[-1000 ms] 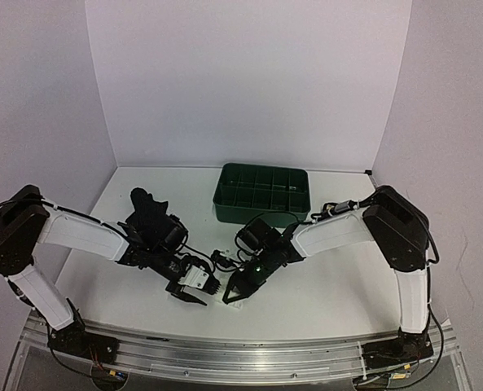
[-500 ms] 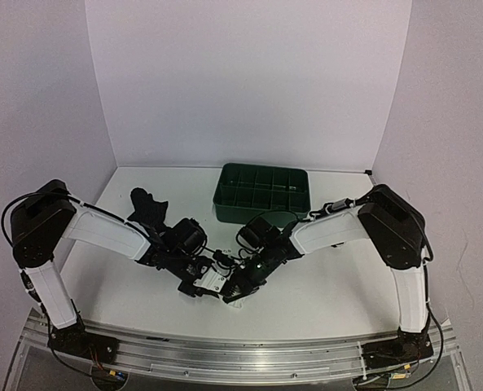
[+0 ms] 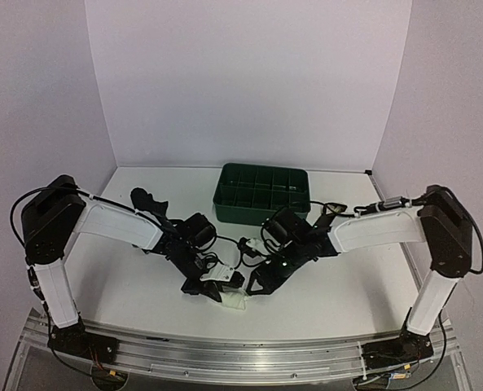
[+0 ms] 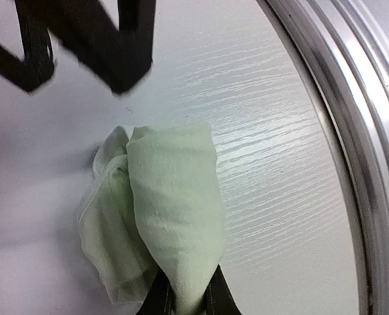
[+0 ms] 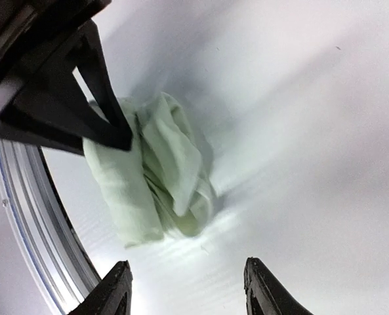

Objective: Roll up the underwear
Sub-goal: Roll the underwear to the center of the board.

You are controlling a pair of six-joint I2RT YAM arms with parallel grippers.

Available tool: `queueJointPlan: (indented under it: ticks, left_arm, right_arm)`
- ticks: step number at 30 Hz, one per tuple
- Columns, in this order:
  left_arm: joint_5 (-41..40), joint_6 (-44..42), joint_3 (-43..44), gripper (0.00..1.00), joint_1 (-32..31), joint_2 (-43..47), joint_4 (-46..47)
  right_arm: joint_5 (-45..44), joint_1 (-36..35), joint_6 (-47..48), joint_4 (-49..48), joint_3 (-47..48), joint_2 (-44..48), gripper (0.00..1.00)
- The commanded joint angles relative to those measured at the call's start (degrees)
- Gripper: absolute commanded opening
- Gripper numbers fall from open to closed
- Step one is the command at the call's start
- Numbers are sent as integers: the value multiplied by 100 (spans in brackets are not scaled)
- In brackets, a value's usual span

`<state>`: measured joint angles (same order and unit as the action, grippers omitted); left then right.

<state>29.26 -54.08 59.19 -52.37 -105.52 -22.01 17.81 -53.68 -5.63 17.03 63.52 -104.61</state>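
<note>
Underwear: cream-white cloth garment [image 3: 236, 303], soft, bunched into a loose fold, judged not yet a finished roll.
Location: on the white table [image 3: 347, 285], well in front of the green plastic compartment tray [image 3: 257, 213].
Hold: left fingers [image 3: 214, 289] pinched together on one end, probably to anchor the cloth for rolling. Right fingers [image 3: 257, 285] apart, just beside the cloth, gripping nothing.
Views: only the overhead view shows a black cloth garment [image 3: 147, 204], lying left of the tray. The left wrist view shows the pinch itself most closely. The right wrist view shows the open gap.
</note>
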Motion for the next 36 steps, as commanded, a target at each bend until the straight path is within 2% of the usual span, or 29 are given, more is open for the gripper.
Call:
queueJointPlan:
  ticks: [1, 4, 8, 13, 20, 28, 31, 34, 36]
  left_arm:
    - [476, 662, 200, 0, 161, -394, -1179]
    - [774, 878, 299, 0, 259, -547, -1380]
    - [1069, 1300, 616, 0, 464, -867, -1690]
    - [1507, 1757, 1070, 0, 747, -1372, -2145]
    - [1860, 1825, 1422, 0, 812, -1906, -2675]
    - [1990, 1695, 1635, 0, 836, -2309, -3025]
    - [2037, 1682, 1668, 0, 835, -2334, -3033]
    - [2075, 1621, 1714, 0, 835, -2303, -3086]
    - [2107, 1569, 1744, 0, 859, -2279, -3127]
  right_arm:
    - [-418, -53, 571, -302, -708, 1017, 55]
    - [-861, -266, 1011, -637, -1250, 1554, 55]
    - [-2166, -1109, 2044, -1470, -1479, 1762, 55]
    - [-2936, -1657, 2915, -1659, -869, 934, 55]
    - [-2652, -1666, 3370, -1888, -185, -143, 57]
    - [-2652, -1468, 2985, -1877, 243, -997, 56]
    - [-2713, -1429, 2837, -1783, 281, -1217, 47]
    - [-2795, -1401, 2593, -1554, 284, -1324, 23]
    - [-2754, -1392, 2483, -1385, 267, -1314, 12]
